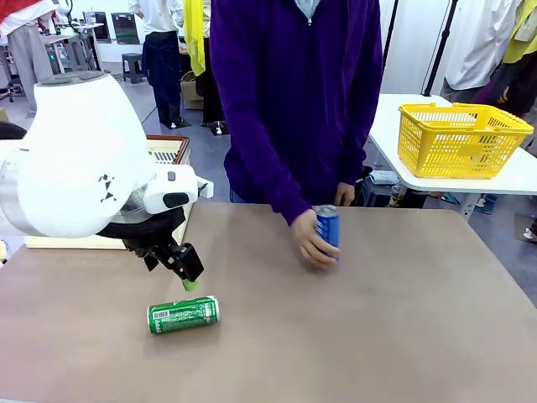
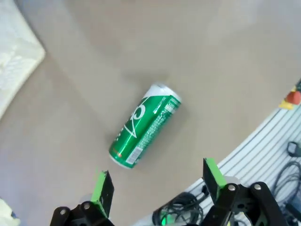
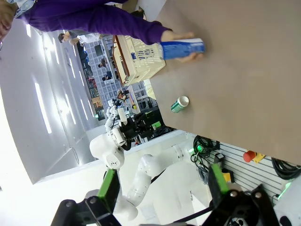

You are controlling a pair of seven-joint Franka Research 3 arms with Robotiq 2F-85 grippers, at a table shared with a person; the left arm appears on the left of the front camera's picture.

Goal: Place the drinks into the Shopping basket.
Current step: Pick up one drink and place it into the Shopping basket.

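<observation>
Left gripper (image 1: 189, 277): jaws spread wide with nothing between them; I have it hanging just above the green can (image 1: 183, 314), a little to its far side.
Right gripper (image 3: 162, 183): also spread and empty, held high and well apart from the green can.
Green can: lies on its side on the table (image 1: 377, 336), with nothing touching it.
Blue can (image 1: 328, 228): stands upright beyond the green can, toward my right arm's side, wrapped in the person's hand (image 1: 312, 243).
Shopping basket (image 1: 168, 151): beyond the green can, largely hidden behind my left arm.
Step, as I judge it: lining up to grasp the green can; neither drink is in the basket yet.
Risk, rolling: a can on its side rolls freely. If one pad lands first, it may trundle toward the near table edge.
Risk, alignment: my left wrist view shows the can slanted across the line between the pads, so closing now could pinch it askew.
Risk, hand: reaching for the blue can could strike the person's fingers.
</observation>
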